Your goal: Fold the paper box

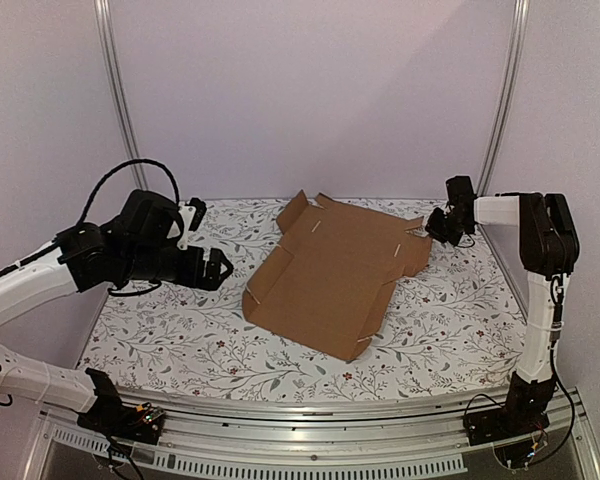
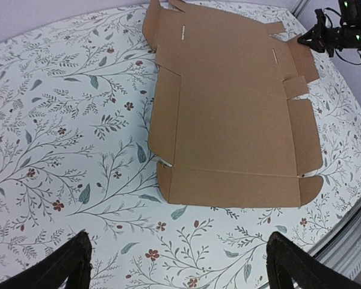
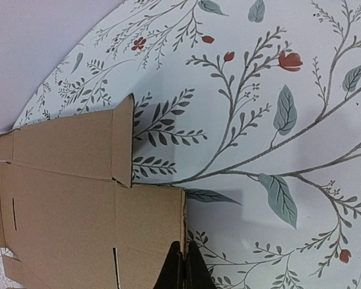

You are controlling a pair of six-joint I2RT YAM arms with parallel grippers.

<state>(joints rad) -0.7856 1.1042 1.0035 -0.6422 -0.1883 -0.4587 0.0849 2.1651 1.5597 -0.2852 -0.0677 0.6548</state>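
The paper box [image 1: 330,275] lies opened out, mostly flat, mid-frame on the floral table [image 1: 160,330], no wall stood up yet. My left gripper [image 1: 217,270] hangs off its left edge, fingers [image 2: 72,265] spread wide (ready for that side flap, I'd judge). My right gripper [image 1: 436,226] has its tips pressed together at the upper-right flap's edge; pinching cardboard or merely touching, I can't tell.

Bare worktop [image 1: 180,330] lies open left, near and right of the flat paper box [image 1: 335,275], whose raised left flaps face the left hand [image 1: 220,268], while the right hand [image 1: 435,225] blocks its far right corner.
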